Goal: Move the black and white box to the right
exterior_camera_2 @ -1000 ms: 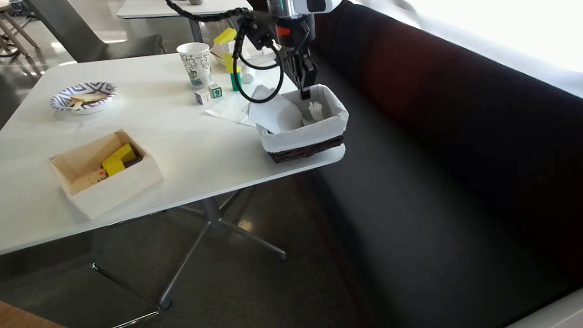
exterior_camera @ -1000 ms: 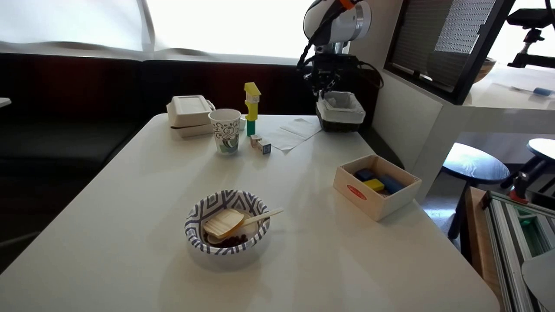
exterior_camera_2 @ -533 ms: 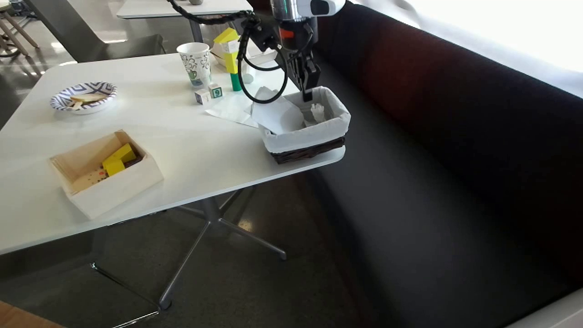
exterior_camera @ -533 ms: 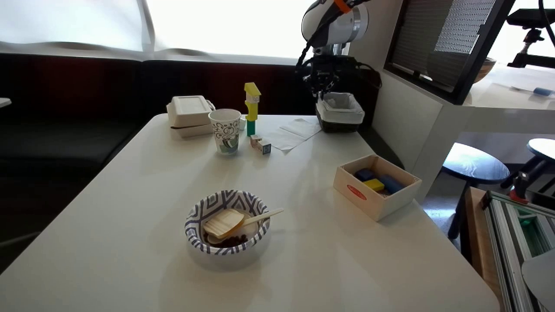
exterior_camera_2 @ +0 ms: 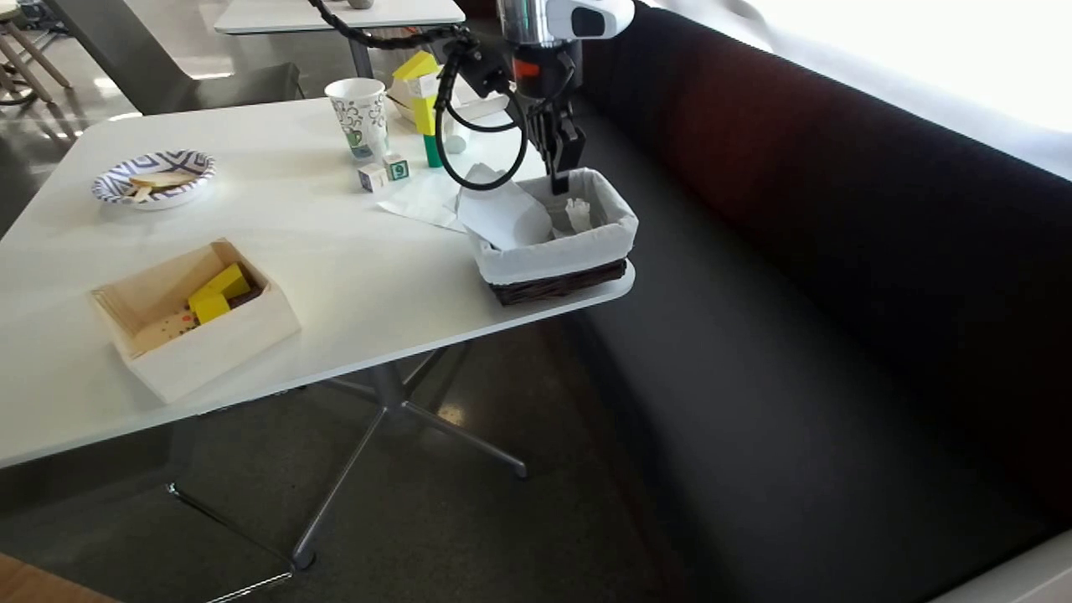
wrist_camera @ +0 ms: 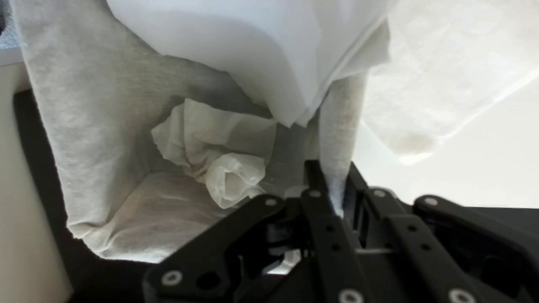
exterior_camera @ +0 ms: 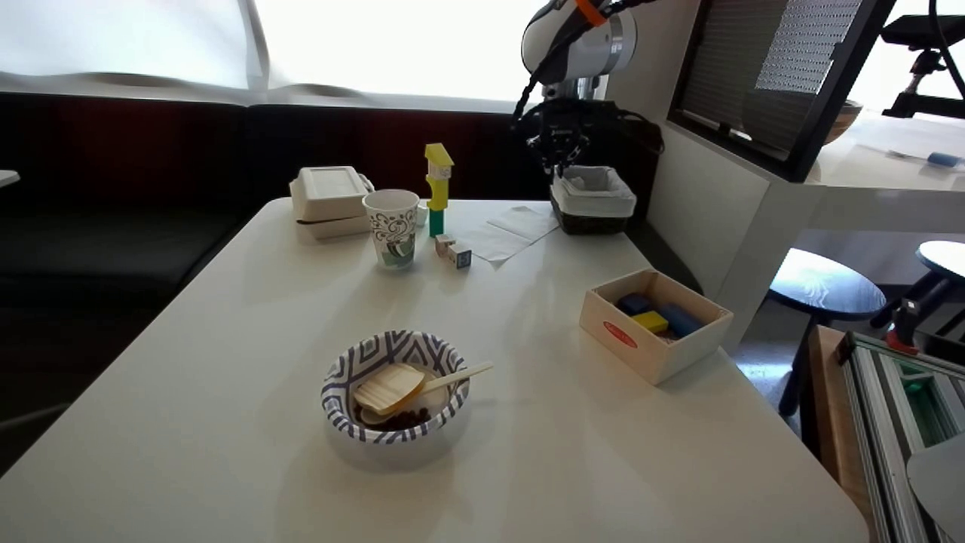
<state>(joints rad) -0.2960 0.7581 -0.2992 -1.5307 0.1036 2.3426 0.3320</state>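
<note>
1. Here, in an exterior view, a striped bowl (exterior_camera_2: 172, 198) sits on your table (exterior_camera_2: 360, 268)
2. Next, a paper cup (exterior_camera_2: 358, 119) stands near small blocks (exterior_camera_2: 373, 177)
3. At right, by the table's corner, your gripper (wrist_camera: 334, 181) clamps the black and white box (exterior_camera_2: 554, 262) by its lined wall

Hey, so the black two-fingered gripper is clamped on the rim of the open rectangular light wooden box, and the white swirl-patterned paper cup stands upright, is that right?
No, not the wooden box: the wrist view shows the gripper clamped on the rim of the dark rectangular woven basket lined with white cloth. The paper cup does stand upright.
</note>
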